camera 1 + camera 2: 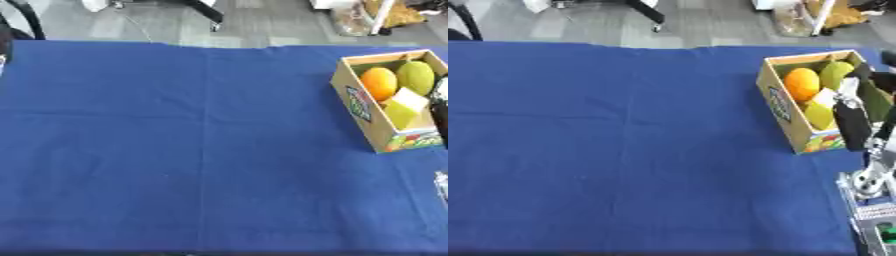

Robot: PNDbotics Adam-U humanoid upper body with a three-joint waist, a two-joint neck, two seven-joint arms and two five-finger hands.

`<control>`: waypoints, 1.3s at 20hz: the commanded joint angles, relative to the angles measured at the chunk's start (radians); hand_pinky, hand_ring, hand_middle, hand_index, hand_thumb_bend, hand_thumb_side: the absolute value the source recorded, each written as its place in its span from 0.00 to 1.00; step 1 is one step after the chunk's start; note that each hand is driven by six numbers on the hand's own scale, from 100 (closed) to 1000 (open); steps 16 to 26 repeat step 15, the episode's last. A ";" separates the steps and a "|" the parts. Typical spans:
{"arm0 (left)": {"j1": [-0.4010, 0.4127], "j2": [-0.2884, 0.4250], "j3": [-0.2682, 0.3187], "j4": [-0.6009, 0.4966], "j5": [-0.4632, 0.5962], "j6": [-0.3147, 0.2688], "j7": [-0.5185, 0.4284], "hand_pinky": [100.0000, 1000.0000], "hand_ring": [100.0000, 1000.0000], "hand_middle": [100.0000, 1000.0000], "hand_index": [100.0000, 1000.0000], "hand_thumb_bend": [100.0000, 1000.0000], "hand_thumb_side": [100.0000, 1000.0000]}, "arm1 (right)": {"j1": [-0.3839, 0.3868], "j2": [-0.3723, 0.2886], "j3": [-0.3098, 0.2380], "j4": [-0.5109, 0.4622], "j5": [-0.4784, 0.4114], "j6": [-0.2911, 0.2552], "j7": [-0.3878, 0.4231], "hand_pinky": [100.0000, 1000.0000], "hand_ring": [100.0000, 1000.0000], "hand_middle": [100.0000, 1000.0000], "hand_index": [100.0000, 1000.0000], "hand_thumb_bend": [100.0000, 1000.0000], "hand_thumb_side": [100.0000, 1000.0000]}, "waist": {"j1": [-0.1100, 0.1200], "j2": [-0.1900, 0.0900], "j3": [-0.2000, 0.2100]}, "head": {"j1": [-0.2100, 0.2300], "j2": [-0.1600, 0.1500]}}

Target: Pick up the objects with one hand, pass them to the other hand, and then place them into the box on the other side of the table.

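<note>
A cardboard box (357, 106) stands at the right of the blue-clothed table (175, 140). Inside it lie an orange (379, 82), a green fruit (416, 76) and a pale yellow block (404, 110). My right hand (852, 125) reaches in from the lower right and hangs over the box's near right part. Its black fingers are at the right edge, beyond the box's far right corner, and hold nothing that I can see. The silver wrist (872, 182) shows below it. In the left eye view only a dark sliver of this hand (440, 112) shows at the right edge. A sliver of my left hand shows at the left edge of the left eye view.
The blue cloth spreads bare across the left and middle. Beyond the far edge lies grey floor with black chair legs (645, 12) and a yellowish bag (837, 15) at the upper right. A sliver of my left hand shows at the far left edge.
</note>
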 commanded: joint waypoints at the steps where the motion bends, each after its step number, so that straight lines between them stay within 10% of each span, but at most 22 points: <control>1: -0.088 0.012 -0.046 -0.022 -0.103 0.004 0.069 0.67 0.58 0.58 0.67 0.47 0.25 | 0.006 -0.008 0.000 -0.021 0.007 -0.006 -0.005 0.65 0.59 0.65 0.70 0.01 0.29 | 0.011 -0.028 0.003 | 0.028 0.011; 10: -0.307 -0.016 -0.154 -0.022 -0.230 0.007 0.125 0.70 0.62 0.62 0.72 0.60 0.23 | 0.034 -0.005 -0.004 -0.006 0.011 -0.002 -0.015 0.64 0.57 0.63 0.70 0.01 0.30 | 0.019 -0.046 0.012 | 0.091 0.015; 26: -0.332 -0.025 -0.175 -0.022 -0.238 0.015 0.101 0.71 0.62 0.63 0.72 0.58 0.23 | 0.038 -0.002 -0.005 0.000 0.013 -0.002 -0.018 0.64 0.57 0.63 0.69 0.01 0.30 | 0.019 -0.047 0.013 | 0.107 0.015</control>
